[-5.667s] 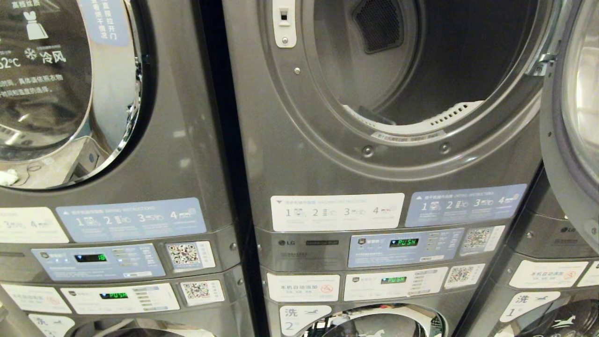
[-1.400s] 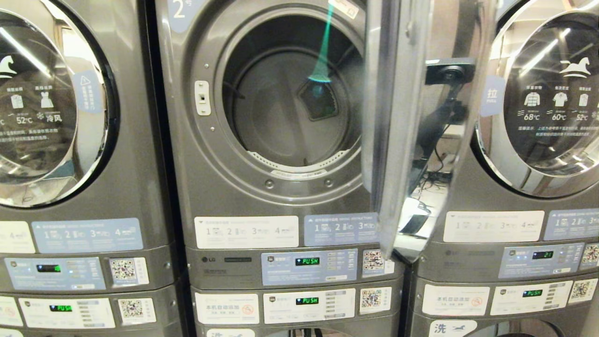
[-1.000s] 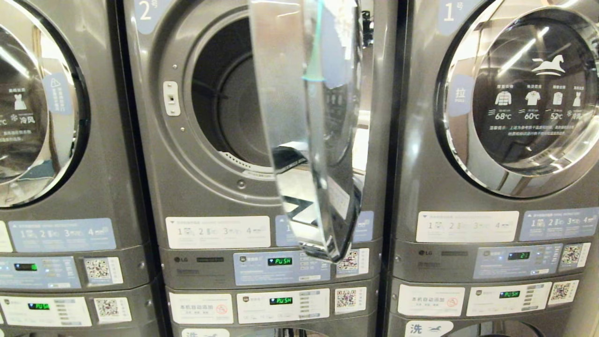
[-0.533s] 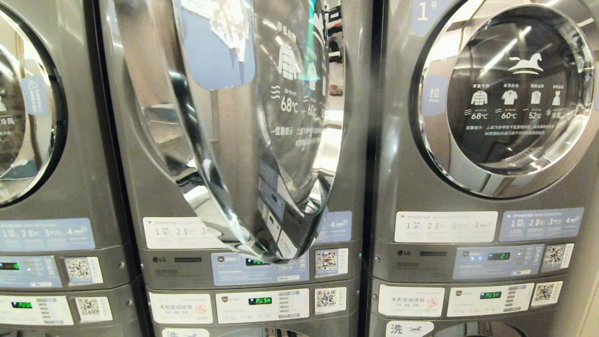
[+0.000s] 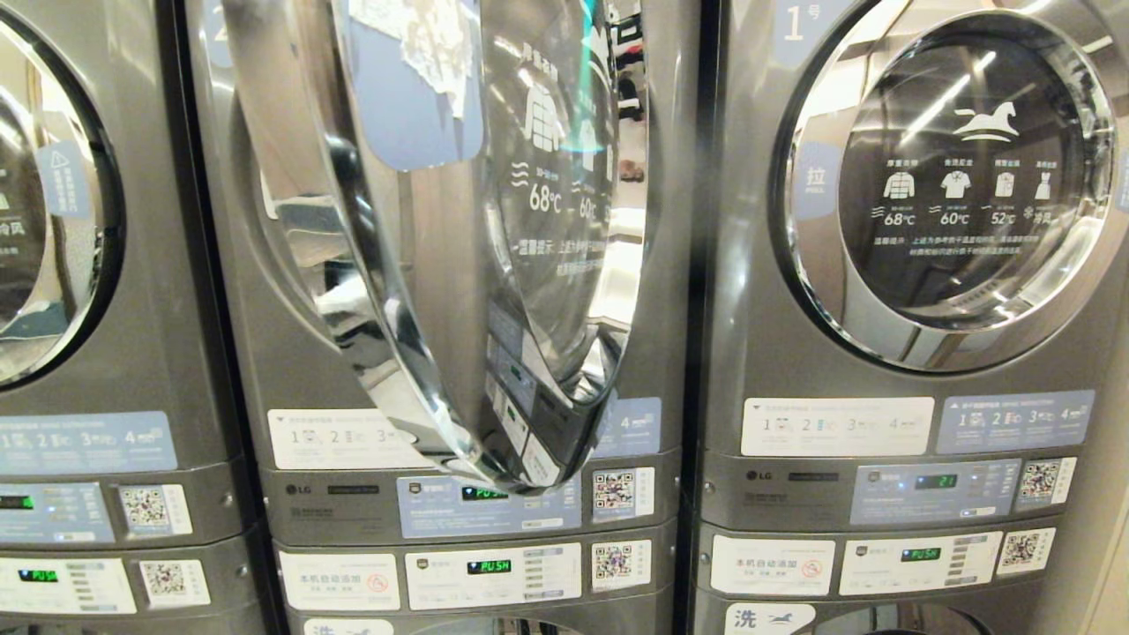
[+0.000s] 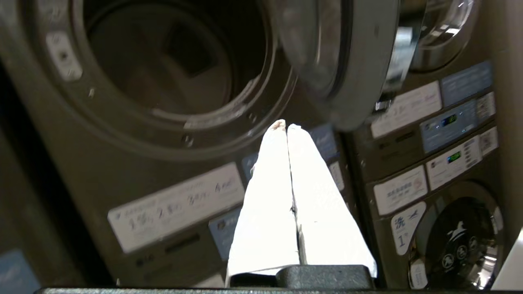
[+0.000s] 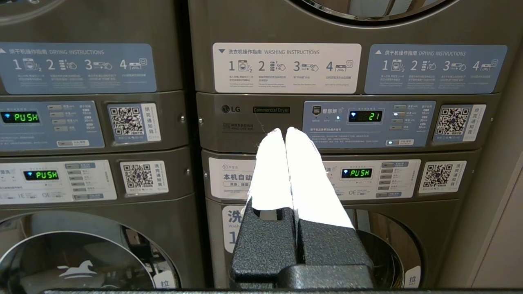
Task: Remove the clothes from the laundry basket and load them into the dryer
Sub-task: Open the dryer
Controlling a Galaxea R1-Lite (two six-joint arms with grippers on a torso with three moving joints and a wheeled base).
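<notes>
The dryer [image 5: 265, 353], dark grey and marked 2, stands in the middle of the head view. Its chrome-rimmed glass door [image 5: 459, 265] hangs half open and covers the opening from here. In the left wrist view the dark drum [image 6: 163, 61] shows, with the door [image 6: 339, 61] swung out beside it. My left gripper [image 6: 286, 127] is shut and empty, below the drum's rim in front of the label panel. The right gripper [image 7: 284, 131] is shut and empty too, facing the control panels of the machine marked 1. The clothes and the laundry basket are out of view. Neither arm shows in the head view.
A like dryer marked 1 [image 5: 953, 176] stands to the right with its door closed, and a third machine [image 5: 53, 220] to the left. Washers with round doors [image 7: 81, 253] sit under the control panels. A pale wall [image 7: 502, 204] borders the far right.
Over the last second the camera moved and the whole scene slid left. The door of dryer 2 now hides the drum that showed beside it. Since half a second ago nothing differs.
</notes>
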